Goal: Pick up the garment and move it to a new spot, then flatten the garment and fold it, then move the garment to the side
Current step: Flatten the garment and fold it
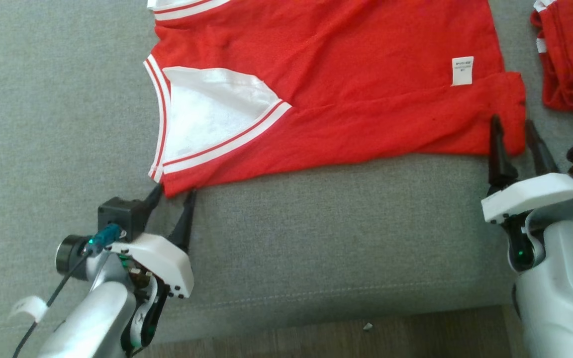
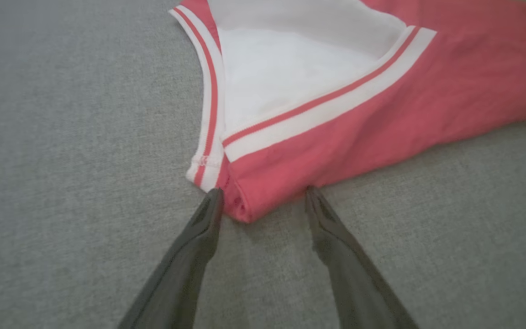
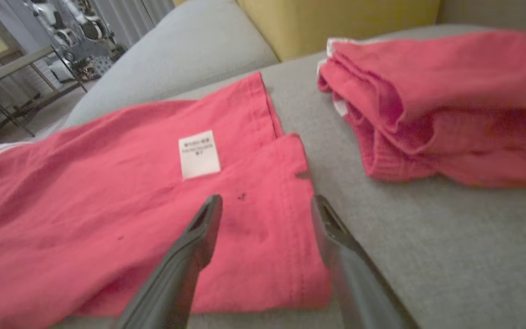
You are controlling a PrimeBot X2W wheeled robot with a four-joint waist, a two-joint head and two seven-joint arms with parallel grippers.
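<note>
The garment (image 1: 346, 94) is a red shirt with white-and-red striped trim and a white panel, lying spread on the grey couch cushion (image 1: 57, 124) with its near strip folded over. My left gripper (image 1: 174, 193) stands open at the garment's near left corner (image 2: 244, 201), one fingertip on each side of it, holding nothing. My right gripper (image 1: 513, 128) is open over the near right corner (image 3: 286, 237) of the garment, beside its hem. A white care label (image 3: 199, 154) lies on the red cloth ahead of the right fingers.
A second red garment (image 1: 572, 59) lies bunched at the far right of the cushion, also in the right wrist view (image 3: 445, 105). The cushion's front edge and a wooden floor (image 1: 326, 338) run below. A yellow cushion (image 3: 336, 20) stands behind.
</note>
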